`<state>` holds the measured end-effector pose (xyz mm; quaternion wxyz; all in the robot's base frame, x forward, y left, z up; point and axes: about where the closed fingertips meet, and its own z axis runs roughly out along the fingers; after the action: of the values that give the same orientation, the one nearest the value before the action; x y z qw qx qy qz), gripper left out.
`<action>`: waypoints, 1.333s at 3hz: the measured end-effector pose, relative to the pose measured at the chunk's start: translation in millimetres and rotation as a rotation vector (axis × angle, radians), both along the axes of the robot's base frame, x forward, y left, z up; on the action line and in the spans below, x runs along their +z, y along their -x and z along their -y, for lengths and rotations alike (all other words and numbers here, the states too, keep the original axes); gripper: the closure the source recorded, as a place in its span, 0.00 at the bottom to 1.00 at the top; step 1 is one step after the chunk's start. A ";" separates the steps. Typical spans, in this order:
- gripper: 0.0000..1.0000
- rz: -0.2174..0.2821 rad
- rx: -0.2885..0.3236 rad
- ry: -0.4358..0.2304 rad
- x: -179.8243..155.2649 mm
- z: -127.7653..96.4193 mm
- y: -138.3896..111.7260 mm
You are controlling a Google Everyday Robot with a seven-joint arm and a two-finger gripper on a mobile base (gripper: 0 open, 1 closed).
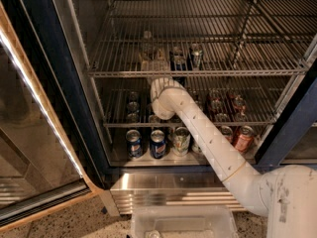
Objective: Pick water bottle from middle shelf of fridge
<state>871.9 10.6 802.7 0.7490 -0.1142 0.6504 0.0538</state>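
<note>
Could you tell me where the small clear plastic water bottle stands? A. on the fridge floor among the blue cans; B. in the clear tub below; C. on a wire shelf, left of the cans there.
C: the small clear plastic water bottle stands on the silvery wire-grid middle shelf, left of the metal drink cans, with the end effector closed around the bottle.

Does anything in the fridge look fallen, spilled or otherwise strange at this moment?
Nothing stands out. The water bottle stands upright on the middle shelf, the cans beside it too; no spill shows. The gripper is inside the fridge, holding the bottle.
</note>
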 end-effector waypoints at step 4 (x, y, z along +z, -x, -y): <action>1.00 -0.092 0.064 -0.019 -16.0 -12.0 33.3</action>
<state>838.6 22.7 786.7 0.7174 -0.1253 0.6795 0.0890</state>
